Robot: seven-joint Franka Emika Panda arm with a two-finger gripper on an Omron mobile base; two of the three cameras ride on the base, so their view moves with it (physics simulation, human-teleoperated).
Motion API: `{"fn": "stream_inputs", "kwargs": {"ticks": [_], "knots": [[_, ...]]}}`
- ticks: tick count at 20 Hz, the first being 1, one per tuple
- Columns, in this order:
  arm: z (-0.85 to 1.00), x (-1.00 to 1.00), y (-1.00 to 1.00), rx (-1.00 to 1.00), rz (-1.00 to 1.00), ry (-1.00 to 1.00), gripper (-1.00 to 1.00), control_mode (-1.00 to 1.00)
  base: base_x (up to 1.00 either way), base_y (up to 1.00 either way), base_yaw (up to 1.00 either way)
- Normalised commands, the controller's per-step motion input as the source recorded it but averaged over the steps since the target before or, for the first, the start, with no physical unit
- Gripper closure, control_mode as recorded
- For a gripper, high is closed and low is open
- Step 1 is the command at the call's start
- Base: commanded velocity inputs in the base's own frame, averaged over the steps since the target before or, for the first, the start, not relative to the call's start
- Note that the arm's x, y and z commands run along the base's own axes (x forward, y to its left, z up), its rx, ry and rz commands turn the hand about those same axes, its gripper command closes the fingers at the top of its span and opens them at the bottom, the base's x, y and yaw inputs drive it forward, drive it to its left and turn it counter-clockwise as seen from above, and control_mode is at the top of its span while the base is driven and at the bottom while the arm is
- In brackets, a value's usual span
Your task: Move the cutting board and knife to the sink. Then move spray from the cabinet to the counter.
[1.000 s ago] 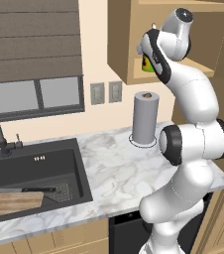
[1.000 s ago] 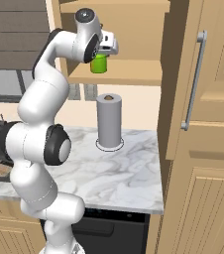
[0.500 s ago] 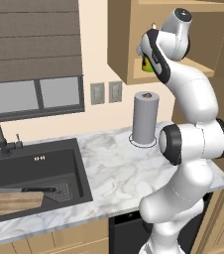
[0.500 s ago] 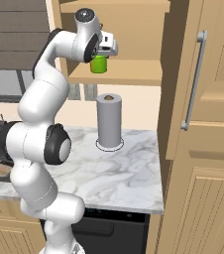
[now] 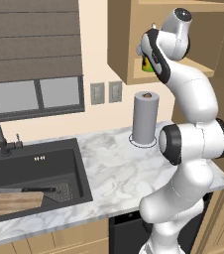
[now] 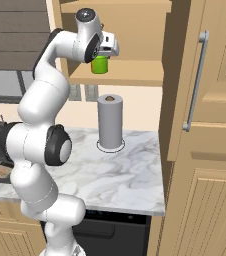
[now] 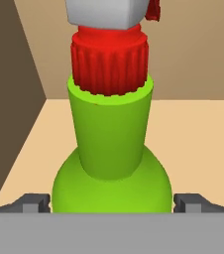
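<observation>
Gripper [image 7: 112, 202] is seen spread wide, one grey fingertip [image 7: 32, 202] at each side of the spray bottle [image 7: 111, 149]: one glossy green rounded body, ribbed red collar, centre frame, inside the wooden cabinet niche [image 6: 135, 75]. One grey paper towel roll [image 5: 145, 118] is noted below on veined marble counter [image 5: 114, 168].

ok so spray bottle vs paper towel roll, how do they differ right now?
The spray bottle is green with a red-and-white top; the paper towel roll is plain grey. The bottle stands in the open cabinet niche; the roll stands below on the marble counter. The bottle is shorter and narrows to a neck; the roll is a taller straight cylinder. The open pincer straddles the bottle; nothing is near the roll. Both are upright.
</observation>
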Motion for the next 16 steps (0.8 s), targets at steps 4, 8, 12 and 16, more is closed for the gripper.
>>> {"fn": "stream_inputs", "kwargs": {"ticks": [4, 8, 12, 16], "knots": [[0.0, 0.0, 0.0, 0.0, 0.0, 0.0, 1.0, -1.0, 0.0, 0.0, 0.0], [0.0, 0.0, 0.0, 0.0, 0.0, 0.0, 1.0, -1.0, 0.0, 0.0, 0.0], [0.0, 0.0, 0.0, 0.0, 0.0, 0.0, 1.0, -1.0, 0.0, 0.0, 0.0], [0.0, -0.37, 0.0, 0.0, 0.0, -0.02, 1.0, -1.0, 0.0, 0.0, 0.0]]}}
